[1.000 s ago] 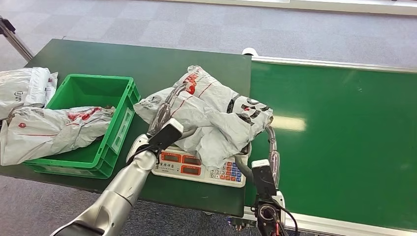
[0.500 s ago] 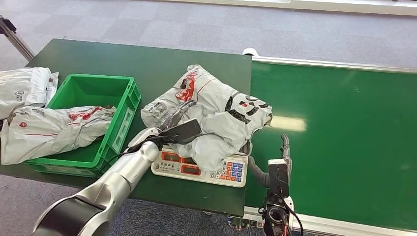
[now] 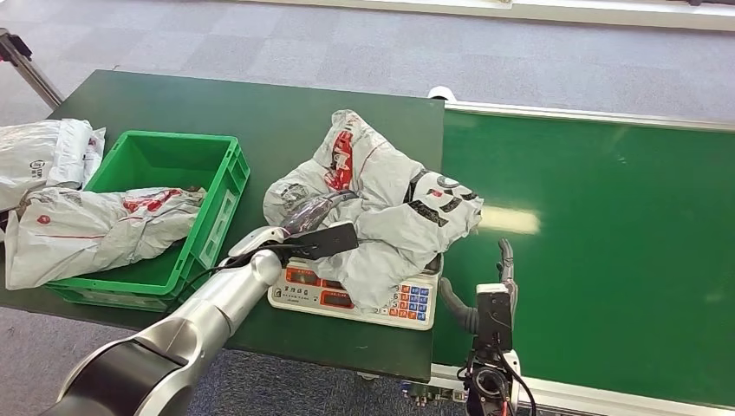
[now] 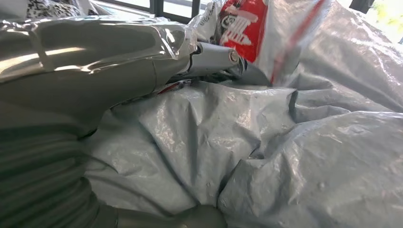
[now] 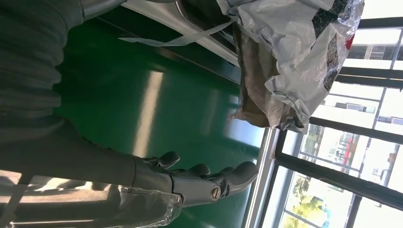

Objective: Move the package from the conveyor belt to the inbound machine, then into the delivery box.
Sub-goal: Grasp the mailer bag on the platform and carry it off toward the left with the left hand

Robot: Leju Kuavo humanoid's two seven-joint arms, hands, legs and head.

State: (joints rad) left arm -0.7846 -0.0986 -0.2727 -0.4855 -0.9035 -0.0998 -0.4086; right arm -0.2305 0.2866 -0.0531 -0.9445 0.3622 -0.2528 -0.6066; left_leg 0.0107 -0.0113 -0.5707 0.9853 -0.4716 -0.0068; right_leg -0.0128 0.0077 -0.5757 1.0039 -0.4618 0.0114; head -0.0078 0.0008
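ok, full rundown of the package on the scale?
The package is a crumpled grey plastic mailer bag with red and black print, bulging and creased. It lies slumped across the scale, hiding the platform and overhanging toward the conveyor belt. The left hand presses into its near side; the right hand is apart from it.

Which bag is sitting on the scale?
The big crumpled grey bag with red and black print, under the left hand, lies on the scale. One other bag drapes over the green crate; another lies on the table.
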